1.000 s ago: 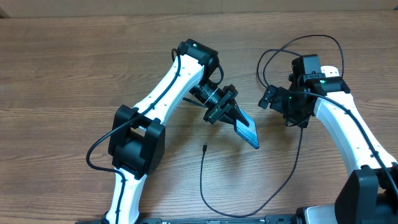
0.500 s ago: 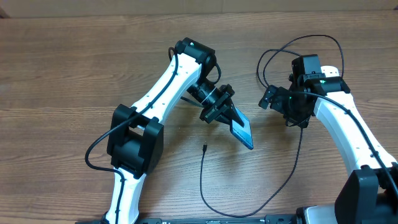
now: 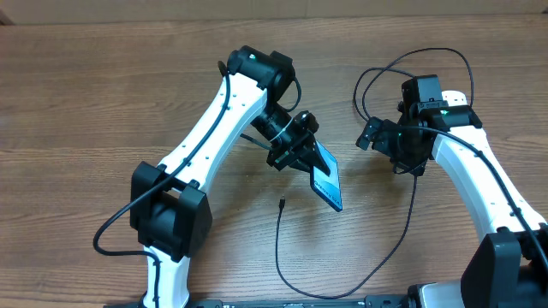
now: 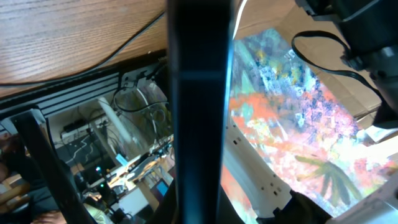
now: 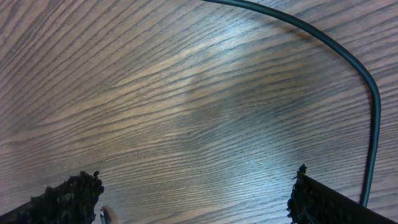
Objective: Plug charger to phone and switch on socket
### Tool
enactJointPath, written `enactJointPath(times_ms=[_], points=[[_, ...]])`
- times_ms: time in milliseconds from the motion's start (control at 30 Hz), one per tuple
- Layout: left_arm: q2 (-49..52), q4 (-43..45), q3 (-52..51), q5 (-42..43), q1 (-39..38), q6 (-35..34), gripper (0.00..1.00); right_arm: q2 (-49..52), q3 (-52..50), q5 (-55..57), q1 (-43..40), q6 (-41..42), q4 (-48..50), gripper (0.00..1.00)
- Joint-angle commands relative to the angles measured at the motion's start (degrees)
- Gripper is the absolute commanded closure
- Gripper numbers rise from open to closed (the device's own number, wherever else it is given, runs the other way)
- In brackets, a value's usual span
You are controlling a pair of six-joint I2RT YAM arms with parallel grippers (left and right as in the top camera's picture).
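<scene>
charger [image 3: 276, 248] on table [image 3: 86, 103], phone [image 3: 327, 181] near tip

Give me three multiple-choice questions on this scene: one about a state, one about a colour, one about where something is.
1. The right pincer is: A open; B shut, empty; C shut on something.
2. The charger cable's colour: A white; B black; C red.
3. The phone is: A in the right pincer; B in the left pincer; C lying flat.
Key: A, its jaws stand wide apart; B, it shows as a thin black line; B, the left pincer clamps it.
</scene>
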Motion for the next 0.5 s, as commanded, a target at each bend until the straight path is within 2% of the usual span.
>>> enactJointPath(times_ms=[0,233,467], points=[[-1.77,-0.17,0.02,3.96,1.03,-3.23,0.96,0.5,-0.15,0.55,-0.22,-0.22,0.17,0.0],[-1.77,-0.17,0.02,18.43,2.73,-3.76,0.96,0.5,-0.15,0.55,-0.22,-0.22,0.2,0.0],[-1.77,-0.15,0.02,22.18,4.02,-5.33,0.96,0.5,-0.15,0.55,-0.22,-0.22,0.17,0.0]])
